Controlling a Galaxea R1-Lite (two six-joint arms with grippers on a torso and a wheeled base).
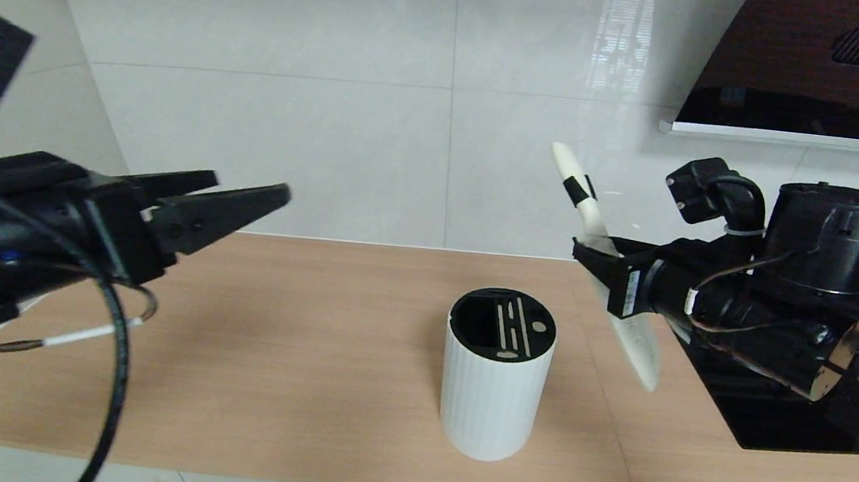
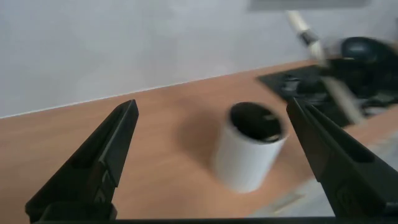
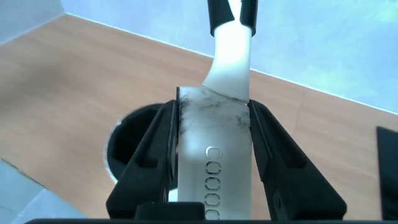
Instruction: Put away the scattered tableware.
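Observation:
A white ribbed cutlery holder (image 1: 493, 391) with a black slotted top stands upright in the middle of the wooden counter (image 1: 306, 356). My right gripper (image 1: 596, 254) is shut on a white knife (image 1: 638, 343), held in the air to the right of and above the holder. Its blade slants down and its cream handle with a black band points up. In the right wrist view the fingers (image 3: 158, 155) clamp the blade (image 3: 214, 124), with the holder (image 3: 134, 137) below. My left gripper (image 1: 251, 189) hangs open and empty above the counter's left side, and from its wrist (image 2: 211, 106) the holder (image 2: 249, 152) is seen ahead.
A black cooktop (image 1: 763, 412) is set into the counter at the right, under my right arm. A dark range hood (image 1: 814, 74) hangs on the white tiled wall above it. The counter's front edge runs just in front of the holder.

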